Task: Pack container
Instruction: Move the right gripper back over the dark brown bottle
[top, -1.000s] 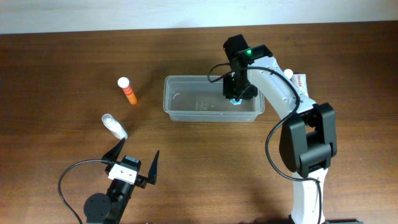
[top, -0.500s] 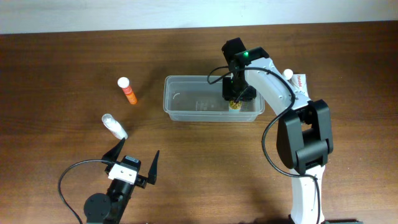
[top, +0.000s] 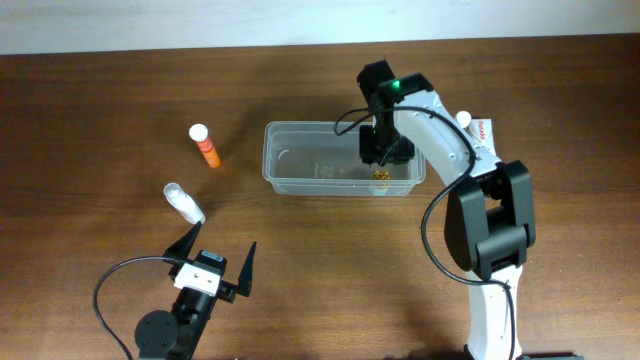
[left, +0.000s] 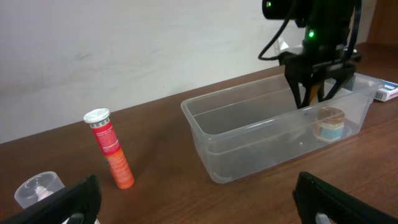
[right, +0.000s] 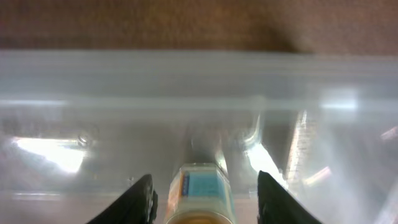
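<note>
Container (top: 310, 165) mid-table. 1 small jar (top: 381, 175) lies inside, right end. Right gripper (top: 383, 157) just above, jaws parted, jar seemingly released. Orange tube (top: 205, 146), clear bottle (top: 184, 203), box (top: 484, 128) outside, unpacked. Left gripper (top: 222, 247) spread wide, holding nothing.

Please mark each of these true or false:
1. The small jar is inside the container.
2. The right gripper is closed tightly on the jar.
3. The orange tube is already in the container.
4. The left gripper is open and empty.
1. True. The small jar rests on the floor of the container, near its right end.
2. False. The right gripper is above the jar with its fingers apart. The right wrist view shows a gap on each side of the jar.
3. False. The orange tube lies on the table, to the left of the container.
4. True. The left gripper is wide open with nothing between its fingers.
</note>
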